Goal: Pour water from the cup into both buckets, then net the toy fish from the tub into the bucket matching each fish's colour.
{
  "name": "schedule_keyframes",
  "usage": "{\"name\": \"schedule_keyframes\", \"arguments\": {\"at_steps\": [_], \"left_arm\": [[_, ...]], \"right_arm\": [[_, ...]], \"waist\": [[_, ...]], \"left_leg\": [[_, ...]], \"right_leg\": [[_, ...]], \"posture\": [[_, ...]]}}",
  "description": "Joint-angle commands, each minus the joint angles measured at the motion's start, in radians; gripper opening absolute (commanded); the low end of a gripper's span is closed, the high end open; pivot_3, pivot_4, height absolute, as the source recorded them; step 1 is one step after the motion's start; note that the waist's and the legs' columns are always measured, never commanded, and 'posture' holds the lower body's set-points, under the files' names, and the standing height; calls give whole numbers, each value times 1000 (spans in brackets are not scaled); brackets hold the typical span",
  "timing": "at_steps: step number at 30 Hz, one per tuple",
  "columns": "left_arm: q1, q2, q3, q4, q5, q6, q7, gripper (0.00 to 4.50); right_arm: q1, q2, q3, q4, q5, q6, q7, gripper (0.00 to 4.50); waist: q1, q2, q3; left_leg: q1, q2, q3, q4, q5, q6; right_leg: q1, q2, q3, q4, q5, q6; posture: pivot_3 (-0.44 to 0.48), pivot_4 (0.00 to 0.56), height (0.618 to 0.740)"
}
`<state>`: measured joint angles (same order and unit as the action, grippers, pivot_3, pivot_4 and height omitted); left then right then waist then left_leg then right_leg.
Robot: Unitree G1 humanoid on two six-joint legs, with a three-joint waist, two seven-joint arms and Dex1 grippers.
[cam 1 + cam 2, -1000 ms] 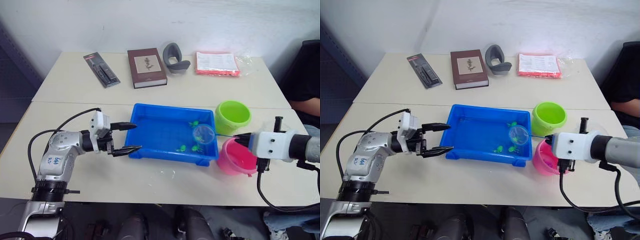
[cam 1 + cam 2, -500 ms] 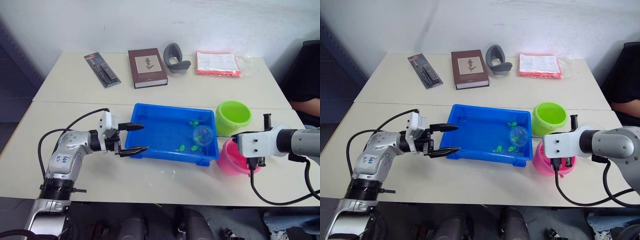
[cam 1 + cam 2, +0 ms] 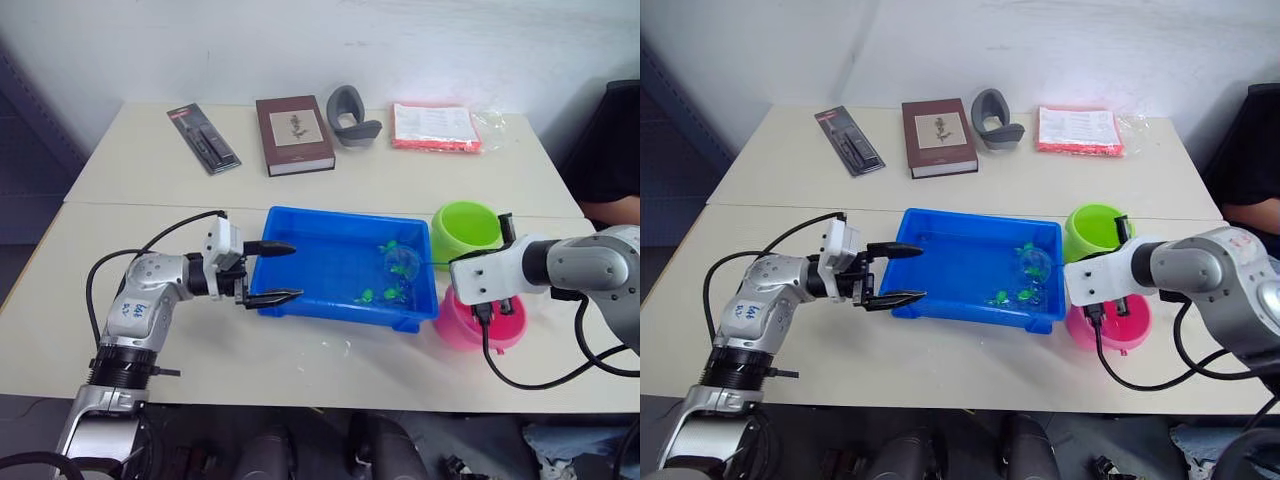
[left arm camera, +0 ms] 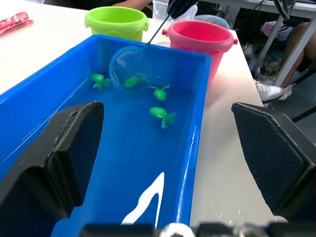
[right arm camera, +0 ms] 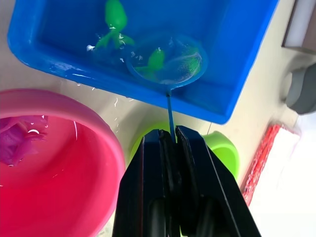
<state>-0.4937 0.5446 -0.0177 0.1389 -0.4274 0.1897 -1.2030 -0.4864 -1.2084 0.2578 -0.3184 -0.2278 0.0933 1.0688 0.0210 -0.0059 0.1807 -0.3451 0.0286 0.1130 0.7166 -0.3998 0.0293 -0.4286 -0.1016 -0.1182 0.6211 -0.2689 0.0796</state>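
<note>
The blue tub (image 3: 330,250) holds water and several green toy fish (image 4: 160,112). My right gripper (image 5: 169,133) is shut on the net's thin handle. The net's hoop (image 5: 168,61) is dipped in the tub's right end (image 3: 401,263), with a green fish (image 5: 155,58) at its mesh. Right of the tub stand the green bucket (image 3: 465,230) and the pink bucket (image 3: 470,325), which holds water and a pink fish (image 5: 19,140). My left gripper (image 3: 297,270) is open and empty at the tub's left rim. A clear cup (image 4: 160,9) seems to stand right of the buckets.
Along the table's back lie a black pack (image 3: 203,138), a brown book (image 3: 293,134), a grey curved object (image 3: 350,117) and a red-and-white packet (image 3: 435,126). A person (image 3: 612,150) sits at the right edge. A seam (image 3: 150,204) splits the two tabletops.
My right arm has swung left, bringing the net hand nearer the tub with the hoop still in its right end. My left gripper has moved right to the tub's left rim, still open.
</note>
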Motion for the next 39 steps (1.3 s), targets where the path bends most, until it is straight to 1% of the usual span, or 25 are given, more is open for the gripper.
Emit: {"name": "schedule_keyframes", "arguments": {"at_steps": [1,4,7,10,11,15,18,24,27,31,34,37,39], "left_arm": [[-8,-2,13,-10,-3,-17,2,4464],[-1,1,19,-19,-6,-16,6,4464],[2,5,22,-21,-7,-15,9,4464],[1,6,23,-19,-7,-17,11,4464],[0,6,23,-17,-6,-19,11,4464],[1,9,28,-20,-5,-19,16,4464],[4,14,32,-27,-5,-17,19,4464],[7,26,36,-35,-6,-13,17,4464],[0,27,35,-28,-3,-16,17,4464],[-12,23,32,-14,1,-27,13,4464],[-25,15,32,-6,-3,-33,12,4464],[-41,1,45,5,-18,-28,22,4464],[-56,-16,49,11,-30,-21,31,4464]], "right_arm": [[-17,11,7,29,-19,-51,44,0],[-14,25,3,10,24,-28,95,0],[-7,39,-24,-19,75,44,142,0],[1,50,-51,-56,147,173,181,0],[-7,55,-53,-55,153,192,183,0],[-10,122,-117,-83,278,431,162,0],[6,146,-160,-104,341,540,143,0],[52,122,-249,-130,411,607,126,0],[84,132,-311,-144,446,628,100,0],[199,122,-423,-191,478,633,79,0],[275,159,-557,-246,533,678,43,0],[326,219,-673,-296,586,700,-11,0],[387,265,-768,-327,595,686,-40,0]], "waist": [[1,0,0],[1,0,0],[1,0,0],[0,0,0],[0,0,0],[-1,0,0],[-1,0,0],[1,0,0],[1,0,0],[5,0,0],[4,0,0],[4,0,0],[4,0,0]], "left_leg": [[0,0,0,0,0,0],[0,0,0,0,0,0],[0,0,0,0,0,0],[0,1,0,0,0,0],[0,1,0,0,0,0],[0,1,-1,1,0,0],[-1,1,-2,1,0,0],[-7,0,-7,4,0,0],[-7,0,-8,4,0,0],[-8,0,-9,4,0,0],[-8,-1,-9,4,0,0],[-7,-1,-9,4,0,0],[-7,0,-9,4,1,-1]], "right_leg": [[0,0,0,0,0,0],[0,0,-2,0,0,0],[0,0,-3,0,0,0],[0,0,-3,0,0,0],[0,0,-3,0,0,0],[0,0,-2,0,0,0],[0,0,-2,1,0,0],[-1,-1,-3,0,0,0],[-1,-1,-4,0,0,0],[-1,-1,-8,0,0,0],[-1,-1,-12,0,0,0],[0,0,-12,0,1,1],[0,0,-12,0,1,1]], "posture": [[0,150,740],[0,150,740],[0,150,740],[0,150,740],[0,150,740],[0,150,740],[0,150,740],[0,150,740],[0,150,740],[0,150,740],[0,150,740],[0,150,740],[0,150,740]]}}
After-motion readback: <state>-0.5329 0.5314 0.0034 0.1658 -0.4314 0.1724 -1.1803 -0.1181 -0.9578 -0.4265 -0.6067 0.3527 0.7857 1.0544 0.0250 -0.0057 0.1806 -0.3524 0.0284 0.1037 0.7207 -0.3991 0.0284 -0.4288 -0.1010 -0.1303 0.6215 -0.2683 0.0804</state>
